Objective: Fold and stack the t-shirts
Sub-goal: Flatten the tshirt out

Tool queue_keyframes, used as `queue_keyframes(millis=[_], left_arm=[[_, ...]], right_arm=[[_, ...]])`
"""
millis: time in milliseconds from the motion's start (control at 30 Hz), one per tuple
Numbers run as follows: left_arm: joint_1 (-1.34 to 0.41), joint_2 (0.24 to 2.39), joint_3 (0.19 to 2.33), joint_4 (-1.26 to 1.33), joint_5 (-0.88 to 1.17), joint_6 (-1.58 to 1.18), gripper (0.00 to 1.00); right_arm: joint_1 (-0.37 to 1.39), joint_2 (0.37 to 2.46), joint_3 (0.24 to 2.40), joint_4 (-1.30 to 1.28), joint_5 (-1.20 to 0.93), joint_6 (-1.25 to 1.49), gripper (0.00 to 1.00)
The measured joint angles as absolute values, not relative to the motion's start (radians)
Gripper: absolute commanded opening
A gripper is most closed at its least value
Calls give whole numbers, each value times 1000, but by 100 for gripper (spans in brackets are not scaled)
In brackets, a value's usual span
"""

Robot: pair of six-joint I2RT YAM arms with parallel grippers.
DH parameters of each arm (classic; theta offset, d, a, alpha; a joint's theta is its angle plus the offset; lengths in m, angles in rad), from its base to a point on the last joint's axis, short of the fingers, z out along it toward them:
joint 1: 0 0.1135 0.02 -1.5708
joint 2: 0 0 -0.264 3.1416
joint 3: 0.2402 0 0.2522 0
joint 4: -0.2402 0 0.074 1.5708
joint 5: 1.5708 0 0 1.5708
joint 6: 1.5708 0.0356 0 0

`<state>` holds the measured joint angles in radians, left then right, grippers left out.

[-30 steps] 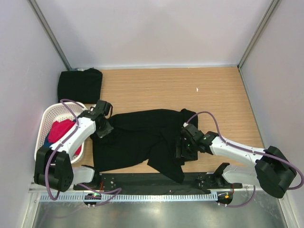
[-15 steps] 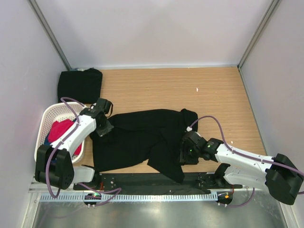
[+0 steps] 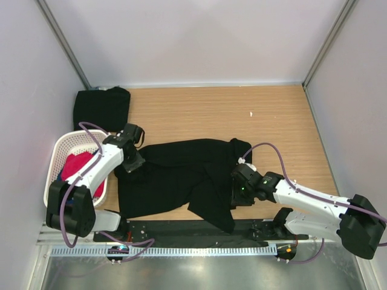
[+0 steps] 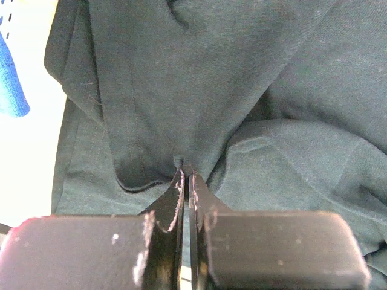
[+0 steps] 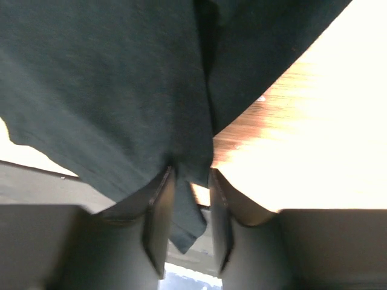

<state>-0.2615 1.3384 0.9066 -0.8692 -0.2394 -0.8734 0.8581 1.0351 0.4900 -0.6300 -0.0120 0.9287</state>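
Held nearly still since a second ago, the left gripper (image 3: pixel 134 158) is seen at the left edge of the spread t-shirt (image 3: pixel 175 175), while the right gripper (image 3: pixel 240 188) is drawn slightly lower along the garment's right edge.

At the far left of the overhead view, a white basket (image 3: pixel 55 151) is shown holding a red-pink garment (image 3: pixel 75 166), with a blue garment (image 4: pixel 12 84) glimpsed by the left wrist camera. Above the basket, in the upper left corner of the table (image 3: pixel 272 121), a folded t-shirt (image 3: pixel 101 107) is already laid down.

The left arm is bent over the basket, its wrist angled down toward the cloth. Its jaws are clenched on a small pinch of black fabric, from which creases are fanned out.

The spread t-shirt is laid rumpled across the lower centre of the table, one flap trailing over the near edge. The cloth is judged light, limp and not fragile; no shape will be kept once it is lifted, and a thin pinch may slip. Hold is best taken at hems or shoulder seams, where the layers are doubled.

At the right, the other arm is stretched low from the lower right corner. A fold of the shirt is seen passing between its fingers (image 5: pixel 158 199), yet a sliver of light is left beside it, so a firm grasp cannot be confirmed.
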Motion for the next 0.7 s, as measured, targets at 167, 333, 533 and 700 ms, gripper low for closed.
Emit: queue_keyframes(millis=[167,333,533,700], left_arm=[[-262,1353,913,-869,-239,-870,0],[-262,1366,915,-868,-239,-865,0],[-262,1367,915,-868,-239,-860,0],[-262,1382,916,-868,-236,-860,0]], right_arm=[[858,1036,542,-677,6,924,42],[858,1033,546,-717,12,932,41],[858,1051,534,-706,14,934,41],[858,1089,497,-673,17,933,40]])
